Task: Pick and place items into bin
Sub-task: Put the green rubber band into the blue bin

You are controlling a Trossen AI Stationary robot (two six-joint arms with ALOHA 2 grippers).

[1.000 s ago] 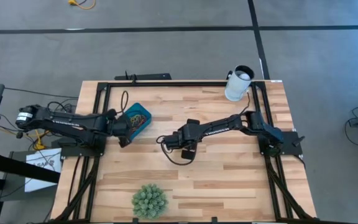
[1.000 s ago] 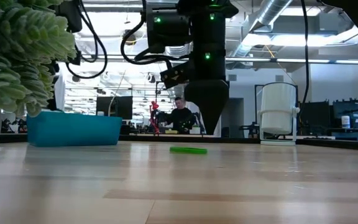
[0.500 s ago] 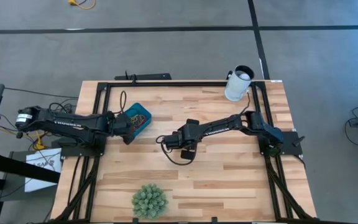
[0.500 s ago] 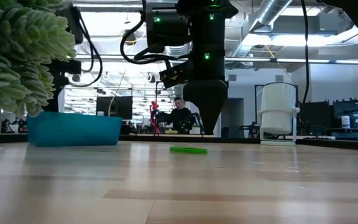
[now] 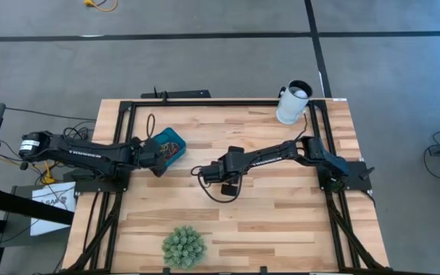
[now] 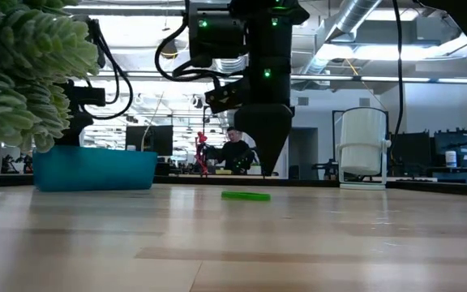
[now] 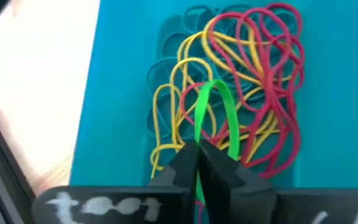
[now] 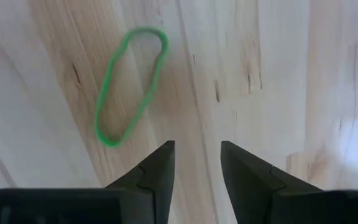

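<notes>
The teal bin (image 5: 176, 138) stands at the table's left and holds several red, yellow and blue rubber bands (image 7: 253, 74). My left gripper (image 5: 161, 158) hangs just over the bin's near part, shut on a green rubber band (image 7: 215, 112). Another green rubber band (image 8: 129, 84) lies flat on the wood near the table's middle, and the low view shows it too (image 6: 246, 195). My right gripper (image 8: 196, 163) hangs above the table just beside that band, open, with only bare wood between its fingers. My left gripper pinches one end of the green band (image 7: 199, 140) between its two fingertips (image 7: 185, 158). The fingers slant down over the bin's inside (image 7: 123, 93). The rest of the loop juts out past the fingertips above the pile of bands; whether it touches the pile I cannot tell.
A green spiky ball (image 5: 183, 246) sits at the table's near edge and fills the left of the low view (image 6: 14, 81). A white cup (image 5: 293, 102) stands at the far right corner. Black frame rails (image 5: 121, 122) run along the table's sides. A person (image 6: 235, 152) shows far behind the table.
My left gripper has gone down and toward the bin with the green band, rolling at the wrist; it now hangs over the bin. My right gripper has stayed in place, open.
</notes>
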